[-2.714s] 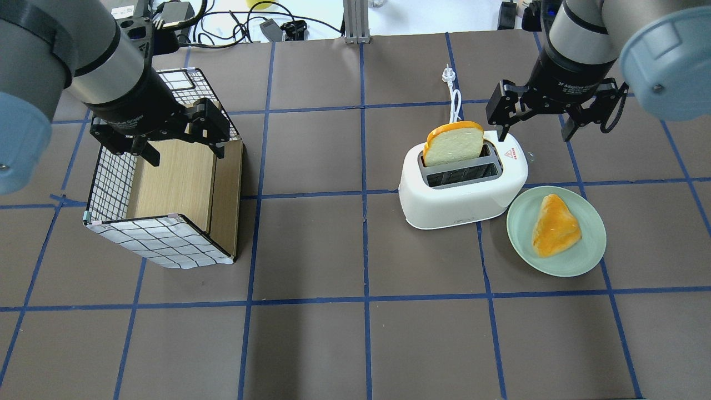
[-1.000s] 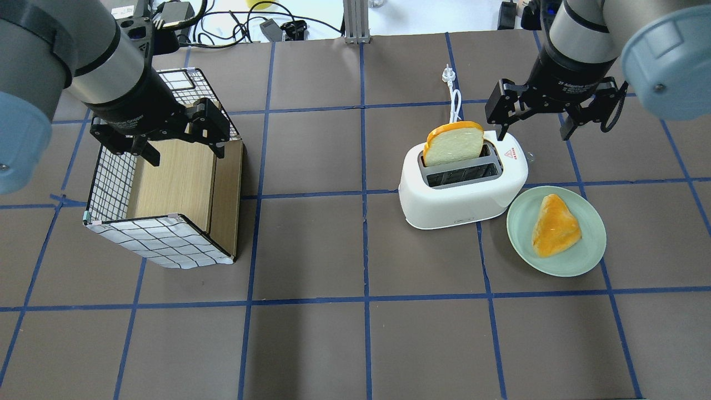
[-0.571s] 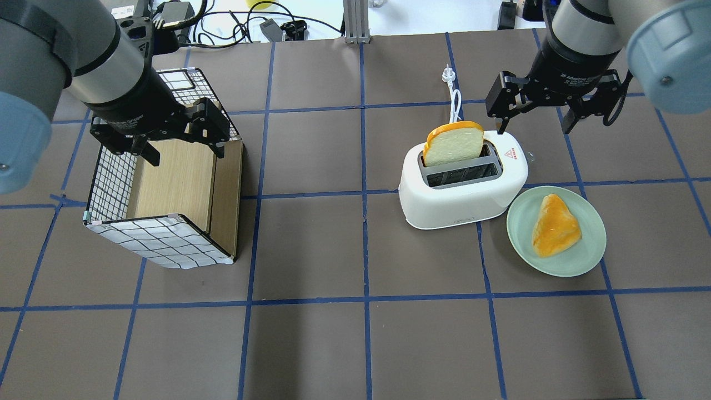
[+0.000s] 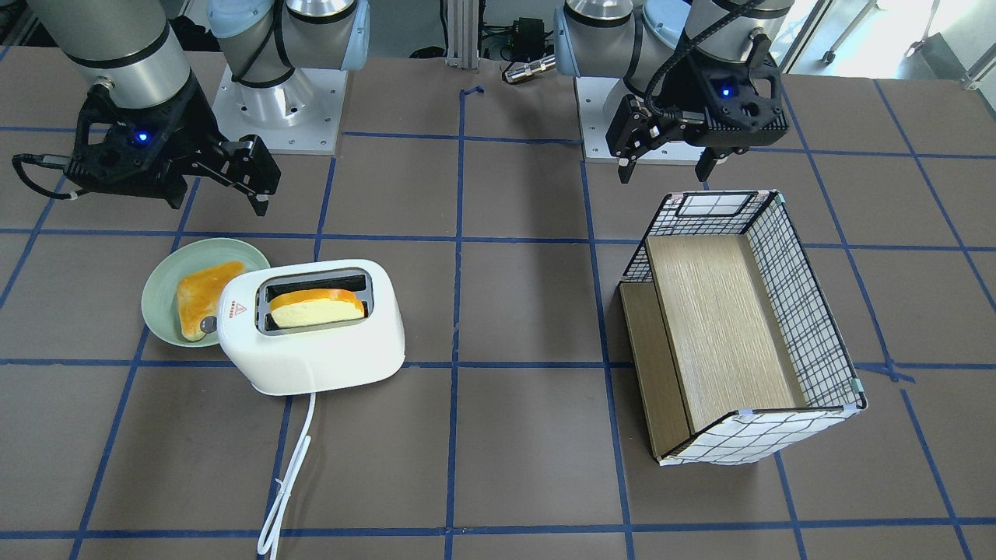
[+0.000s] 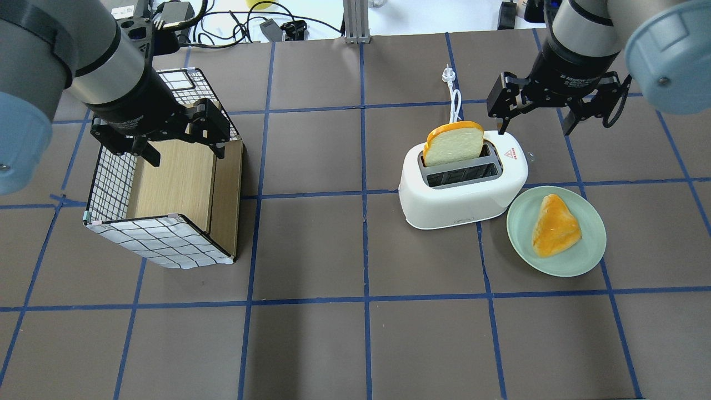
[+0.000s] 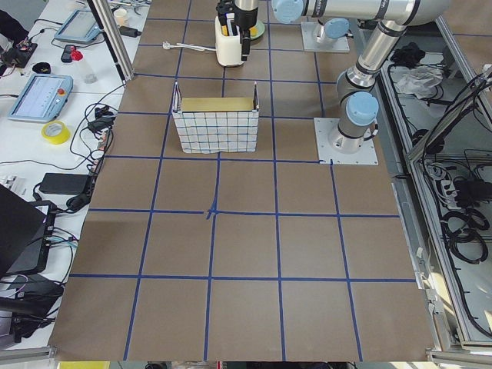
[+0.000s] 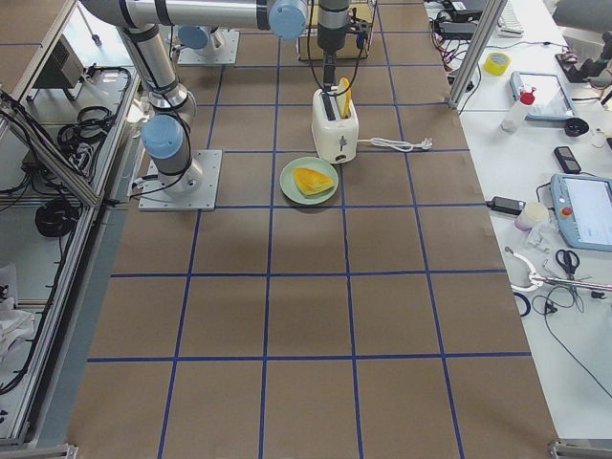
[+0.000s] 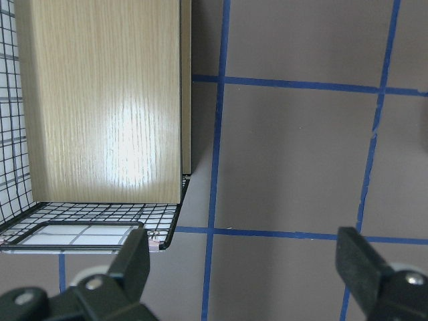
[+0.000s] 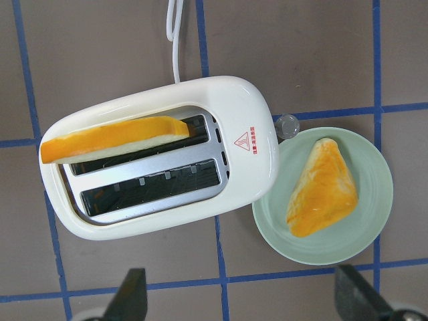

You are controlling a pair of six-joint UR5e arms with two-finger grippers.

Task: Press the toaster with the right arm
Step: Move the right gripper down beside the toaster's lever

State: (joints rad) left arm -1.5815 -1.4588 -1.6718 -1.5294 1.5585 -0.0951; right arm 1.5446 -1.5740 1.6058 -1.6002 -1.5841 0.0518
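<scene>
The white toaster [image 5: 461, 194] stands right of centre, with a slice of bread [image 5: 454, 143] upright in its far slot. Its small grey lever knob [image 9: 288, 125] sticks out at the end nearest the plate and shows in the front view [image 4: 207, 323]. My right gripper [image 5: 536, 125] is open and empty. It hovers well above the table by the toaster's lever end and touches nothing. Its wrist view looks straight down on the toaster [image 9: 254, 180]. My left gripper [image 5: 184, 153] is open and empty above the basket.
A pale green plate [image 5: 594, 244] with a triangular piece of toast [image 5: 555, 225] lies against the toaster's lever end. A wire basket with a wooden floor [image 5: 161, 239] stands on the left. The toaster's white cord [image 4: 288, 467] runs toward the far edge.
My right gripper has shifted slightly up and away from the toaster, still open. The toaster, the bread and the left arm have not moved.
</scene>
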